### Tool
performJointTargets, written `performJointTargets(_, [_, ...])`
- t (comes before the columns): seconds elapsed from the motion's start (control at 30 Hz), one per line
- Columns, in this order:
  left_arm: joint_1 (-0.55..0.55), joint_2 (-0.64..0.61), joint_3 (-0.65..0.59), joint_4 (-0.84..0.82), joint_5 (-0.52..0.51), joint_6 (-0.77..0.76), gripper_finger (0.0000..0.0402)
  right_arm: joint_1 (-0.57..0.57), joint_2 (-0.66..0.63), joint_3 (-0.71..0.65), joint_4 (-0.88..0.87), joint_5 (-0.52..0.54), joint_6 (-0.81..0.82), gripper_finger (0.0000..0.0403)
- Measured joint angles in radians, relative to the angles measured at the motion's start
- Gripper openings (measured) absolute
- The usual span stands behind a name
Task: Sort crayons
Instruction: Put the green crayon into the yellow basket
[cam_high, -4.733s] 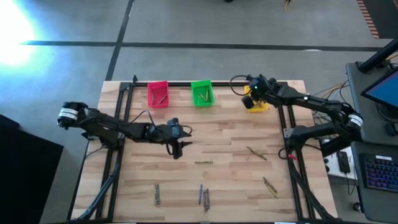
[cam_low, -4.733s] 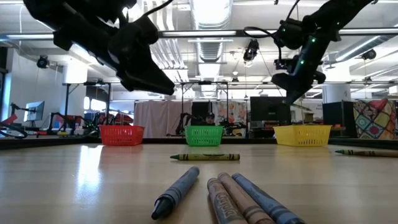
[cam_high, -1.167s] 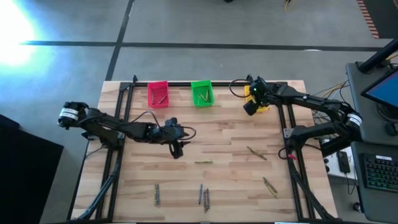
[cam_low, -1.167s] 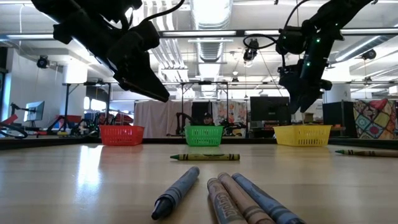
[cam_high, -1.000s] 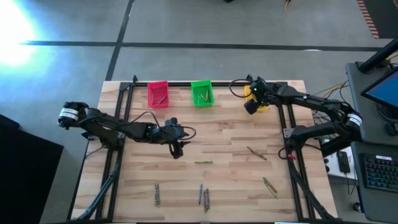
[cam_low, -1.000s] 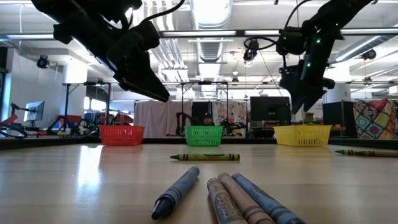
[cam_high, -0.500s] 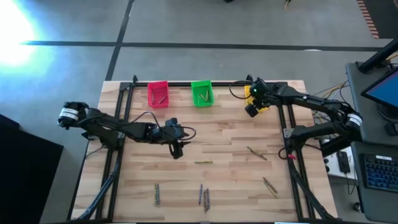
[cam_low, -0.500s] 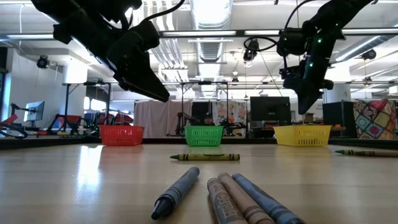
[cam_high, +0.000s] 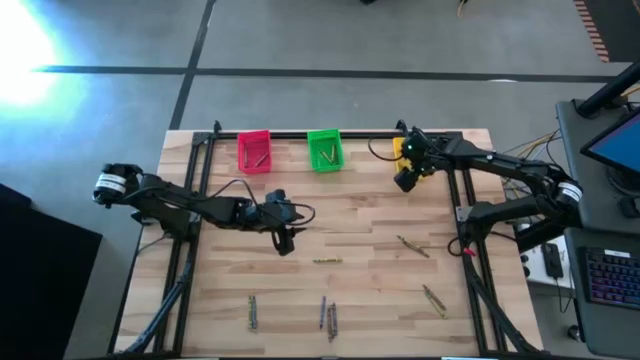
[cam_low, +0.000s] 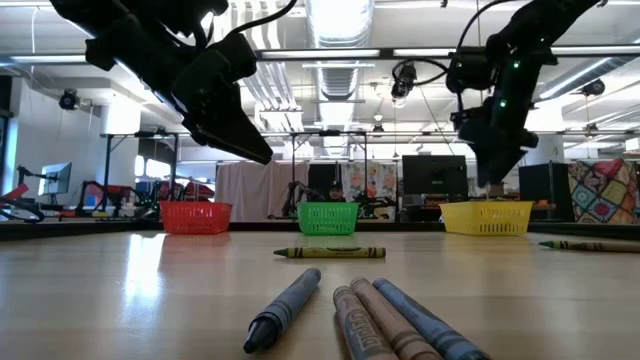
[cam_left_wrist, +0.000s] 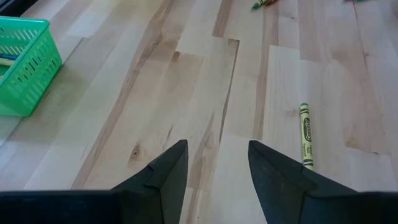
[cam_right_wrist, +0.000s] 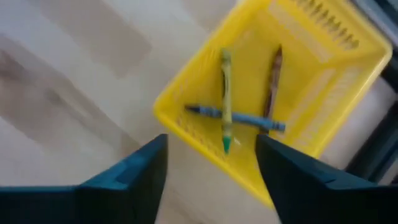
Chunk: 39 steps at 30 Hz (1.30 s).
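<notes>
Crayons lie scattered on the wooden table: an olive one (cam_high: 328, 261) near the middle, also in the left wrist view (cam_left_wrist: 305, 135), a pair (cam_high: 412, 245) to the right, and more along the near edge (cam_high: 327, 316), (cam_high: 252, 312), (cam_high: 434, 298). Three crayons (cam_right_wrist: 225, 106) lie crossed in the yellow bin (cam_right_wrist: 292, 74). My left gripper (cam_high: 284, 246) hangs open above the table's middle, with nothing between its fingers (cam_left_wrist: 165, 174). My right gripper (cam_high: 404, 184) hangs open just near of the yellow bin, empty.
A pink bin (cam_high: 254, 151) and a green bin (cam_high: 324, 150), each with crayons inside, stand along the far edge to the left of the yellow bin (cam_low: 487, 217). Dark frame rails (cam_high: 196, 200) run down both sides of the table. Bare wood lies between the arms.
My right gripper has drifted from over the yellow bin a little toward the table's near edge and slightly down, its fingers pointing down. My left arm has kept still.
</notes>
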Motion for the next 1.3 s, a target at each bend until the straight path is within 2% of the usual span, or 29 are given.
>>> performJointTargets(0.07, [0.0,0.0,0.0,0.0,0.0,0.0,0.0153,0.002,0.005,-0.003,-0.028,0.0,-0.004,0.0184])
performJointTargets(0.17, [0.0,0.0,0.0,0.0,0.0,0.0,0.0153,0.007,0.008,-0.011,-0.034,-0.007,-0.006,0.006])
performJointTargets(0.2, [0.0,0.0,0.0,0.0,0.0,0.0,0.0153,0.007,0.007,-0.011,-0.031,-0.021,-0.011,0.0034])
performJointTargets(0.3, [0.0,0.0,0.0,0.0,0.0,0.0,0.0153,0.007,0.007,-0.01,-0.016,-0.027,-0.011,0.0012])
performJointTargets(0.47, [0.0,0.0,0.0,0.0,0.0,-0.002,0.0153,0.007,0.005,-0.01,0.022,-0.024,-0.031,0.0015])
performJointTargets(0.57, [0.0,0.0,0.0,0.0,0.0,-0.003,0.0152,0.006,0.005,-0.011,0.022,-0.108,-0.037,0.0041])
performJointTargets(0.67, [0.0,0.0,0.0,0.0,0.0,-0.003,0.0153,0.012,0.005,-0.015,0.019,-0.165,-0.038,0.009])
performJointTargets(0.8, [0.0,0.0,-0.004,0.0,0.0,-0.003,0.0153,0.044,0.005,-0.032,0.021,-0.165,-0.037,0.0168])
performJointTargets(0.93, [0.0,0.0,-0.018,0.002,0.0,-0.003,0.0153,0.085,0.006,-0.043,0.02,-0.116,0.037,0.0234])
performJointTargets(1.03, [0.0,0.0,-0.032,0.007,-0.001,-0.004,0.0153,0.103,0.006,-0.043,0.013,-0.076,0.119,0.0265])
performJointTargets(1.1, [0.001,0.0,-0.043,0.023,-0.004,-0.003,0.0153,0.126,0.006,-0.044,-0.013,-0.04,0.137,0.0264])
performJointTargets(1.17, [0.004,0.001,-0.047,0.047,-0.021,-0.003,0.0152,0.16,0.006,-0.044,-0.035,0.022,0.151,0.0238])
performJointTargets(1.3, [0.011,0.001,-0.047,0.083,-0.029,-0.021,0.0152,0.215,0.006,-0.044,-0.064,0.089,0.224,0.0128])
